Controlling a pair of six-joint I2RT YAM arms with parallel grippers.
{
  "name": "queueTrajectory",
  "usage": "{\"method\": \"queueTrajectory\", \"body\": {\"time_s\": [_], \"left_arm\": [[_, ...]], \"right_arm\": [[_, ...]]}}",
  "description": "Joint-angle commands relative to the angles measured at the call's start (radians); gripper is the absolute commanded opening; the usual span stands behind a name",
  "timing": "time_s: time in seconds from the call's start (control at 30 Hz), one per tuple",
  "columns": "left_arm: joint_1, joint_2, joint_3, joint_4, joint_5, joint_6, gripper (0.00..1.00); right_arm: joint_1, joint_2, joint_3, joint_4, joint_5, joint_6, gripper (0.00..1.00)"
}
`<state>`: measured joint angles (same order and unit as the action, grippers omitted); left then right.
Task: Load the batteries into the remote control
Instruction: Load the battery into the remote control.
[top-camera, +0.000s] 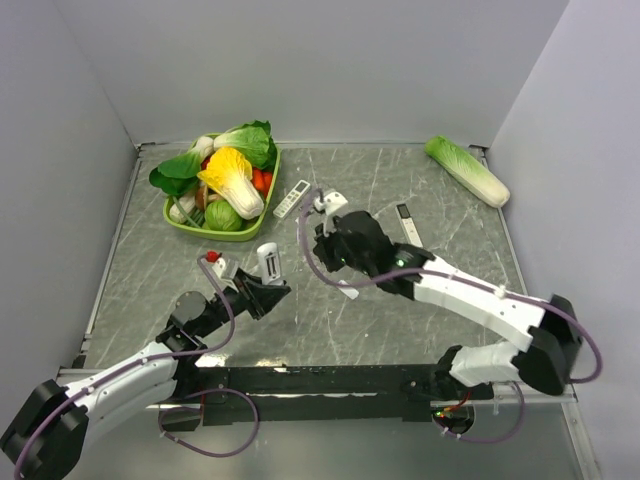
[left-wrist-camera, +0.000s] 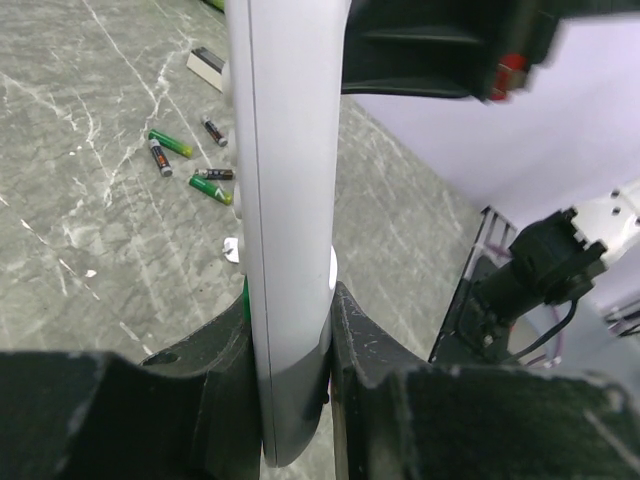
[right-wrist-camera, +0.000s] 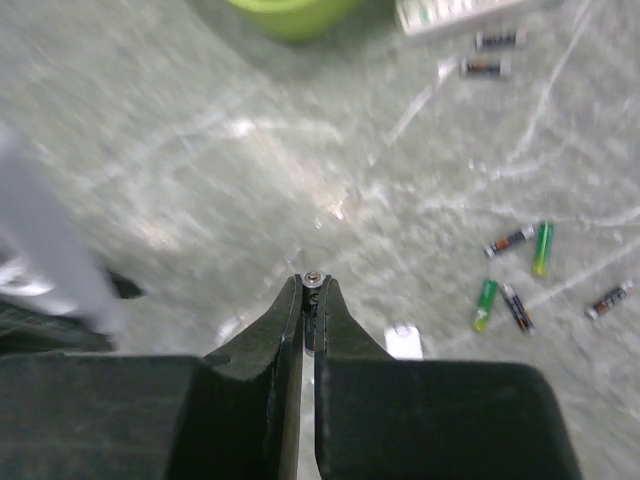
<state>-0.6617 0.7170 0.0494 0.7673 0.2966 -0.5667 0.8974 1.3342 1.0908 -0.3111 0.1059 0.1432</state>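
My left gripper (top-camera: 262, 291) is shut on the white remote control (top-camera: 268, 263) and holds it upright on its edge above the table; in the left wrist view the remote (left-wrist-camera: 285, 200) stands clamped between the fingers (left-wrist-camera: 372, 340). My right gripper (top-camera: 322, 256) hovers just right of the remote and is shut on a battery (right-wrist-camera: 314, 281), whose metallic end shows at the fingertips. Several loose batteries (right-wrist-camera: 486, 303) lie on the table to its right; they also show in the left wrist view (left-wrist-camera: 170, 146). In the top view the right arm hides them.
A green basket (top-camera: 190, 225) of vegetables stands at the back left. A white remote with grey buttons (top-camera: 292, 198) lies beside it. A slim white remote with a black end (top-camera: 405, 222) lies right of centre. A cabbage (top-camera: 467, 170) lies back right. A small white piece (right-wrist-camera: 403, 341) lies on the table.
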Motion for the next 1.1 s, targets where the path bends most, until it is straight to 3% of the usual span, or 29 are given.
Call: {"method": "queueTrajectory", "body": {"time_s": [0.0,0.27,0.47,0.7,1.07], "left_arm": [[0.001,0.004,-0.032,0.096,-0.050,-0.091,0.01],[0.001,0.036,-0.031,0.128,-0.065,-0.156,0.01],[0.001,0.058,-0.019,0.155,-0.050,-0.174,0.01],[0.001,0.052,-0.019,0.147,-0.039,-0.179,0.01],[0.001,0.047,-0.025,0.161,-0.025,-0.173,0.01]], "right_arm": [[0.052,-0.156,-0.143,0.372,0.095,0.044,0.00],[0.167,-0.279,-0.356,0.772,0.152,-0.050,0.00],[0.216,-0.261,-0.416,1.001,0.155,-0.134,0.00],[0.273,-0.187,-0.379,1.072,0.155,-0.209,0.00],[0.285,-0.112,-0.365,1.089,0.135,-0.163,0.00]]}}
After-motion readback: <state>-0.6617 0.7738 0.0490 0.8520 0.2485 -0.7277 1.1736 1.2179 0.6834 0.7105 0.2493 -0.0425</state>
